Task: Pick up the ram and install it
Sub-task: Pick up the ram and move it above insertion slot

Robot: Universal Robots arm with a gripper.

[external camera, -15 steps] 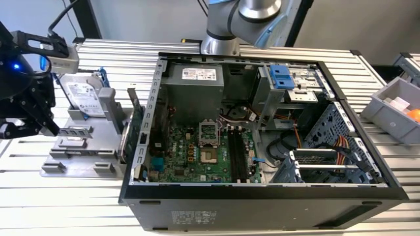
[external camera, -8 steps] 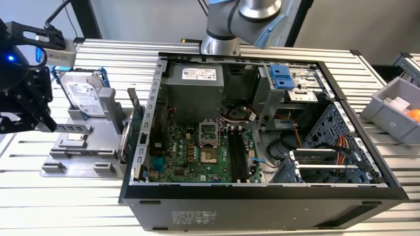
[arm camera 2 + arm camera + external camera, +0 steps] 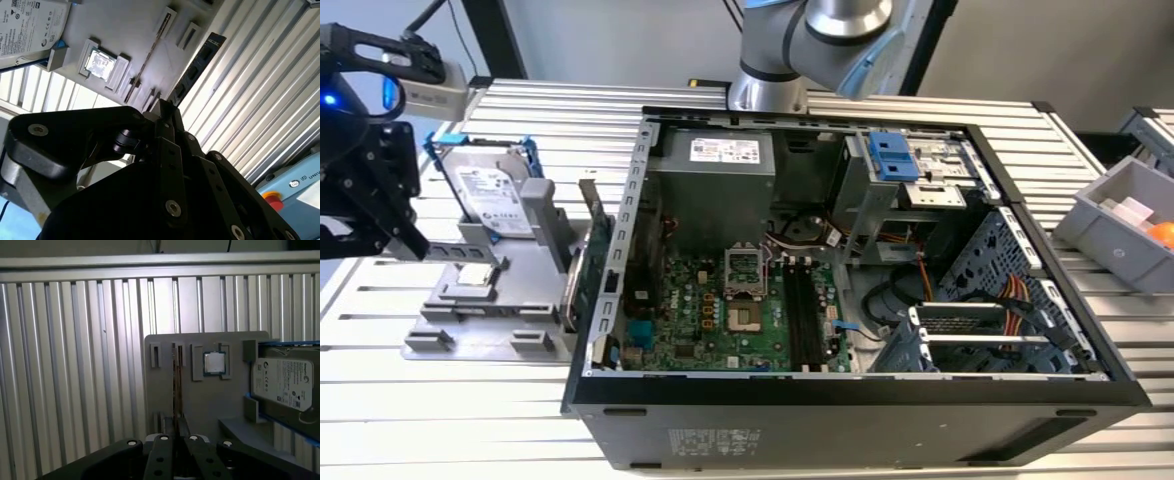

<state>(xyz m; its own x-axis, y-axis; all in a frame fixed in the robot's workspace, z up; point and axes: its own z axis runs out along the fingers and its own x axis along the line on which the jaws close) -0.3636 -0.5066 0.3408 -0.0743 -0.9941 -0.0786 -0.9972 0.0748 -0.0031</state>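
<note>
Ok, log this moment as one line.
phase: pickup | gripper: at ram, over holder | grasp: held | install: not done

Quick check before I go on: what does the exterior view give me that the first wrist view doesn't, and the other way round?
Exterior view: the open computer case, its green motherboard with long black slots, the arm's base, and a grey bin at that view's right.
First wrist view: a close look along a thin stick, apparently the ram, held in the gripper above the grey holder, in line with the tool.
Both: that holder, the hard drive, the processor chip and the ribbed table.
</note>
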